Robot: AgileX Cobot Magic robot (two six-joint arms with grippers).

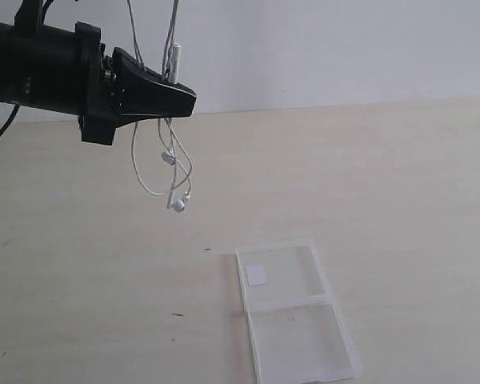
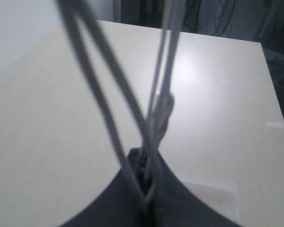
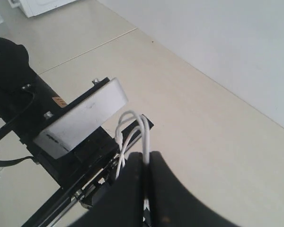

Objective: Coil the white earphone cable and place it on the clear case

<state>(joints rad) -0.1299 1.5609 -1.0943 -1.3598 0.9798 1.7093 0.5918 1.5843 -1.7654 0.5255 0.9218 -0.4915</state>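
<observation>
The white earphone cable (image 1: 177, 60) hangs in the air in several strands that run up out of the exterior view. Two earbuds (image 1: 178, 203) dangle at its low end, above the table. My left gripper (image 1: 187, 102) reaches in from the left and is shut on the strands, which in the left wrist view are pinched between its black jaws (image 2: 146, 191). In the right wrist view my right gripper (image 3: 147, 160) is shut on a loop of the cable (image 3: 144, 130), directly above the left arm. The clear case (image 1: 292, 308) lies open and flat near the table's front, with a white sticker (image 1: 257, 275) on its far half.
The light wooden table (image 1: 400, 192) ends at a white wall (image 1: 344, 48) behind. The left arm's black body (image 1: 40, 72) fills the upper left. Its white wrist camera (image 3: 83, 118) sits just below my right gripper. Small dark specks (image 1: 177, 314) mark the tabletop.
</observation>
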